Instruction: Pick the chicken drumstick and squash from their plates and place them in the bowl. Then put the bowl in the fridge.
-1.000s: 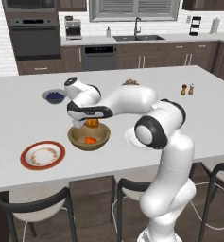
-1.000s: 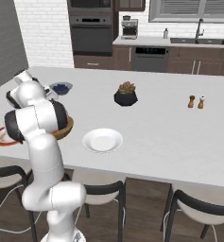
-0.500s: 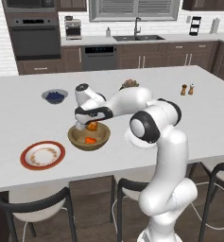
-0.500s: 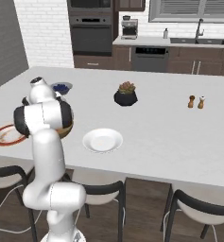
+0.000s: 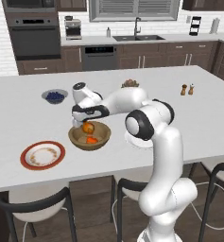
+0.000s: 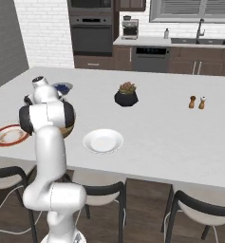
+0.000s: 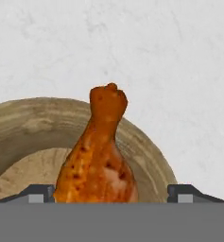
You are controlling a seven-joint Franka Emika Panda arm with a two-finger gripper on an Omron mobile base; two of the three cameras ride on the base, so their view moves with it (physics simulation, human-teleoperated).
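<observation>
Hand view: gripper (image 7: 108, 196) jaws open around the drumstick (image 7: 100, 156), its long axis pointing outward, directly over the bowl (image 7: 146, 156) interior.

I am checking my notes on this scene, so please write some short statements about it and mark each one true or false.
1. The chicken drumstick is between the end effector's fingers, over the bowl. True.
2. The squash lies on the plain white plate. False: it is in the bowl, and that plate is bare.
3. The red-rimmed plate holds the drumstick. False: no food item is on it.
4. A small bowl of blue berries stands on the counter. True.
</observation>
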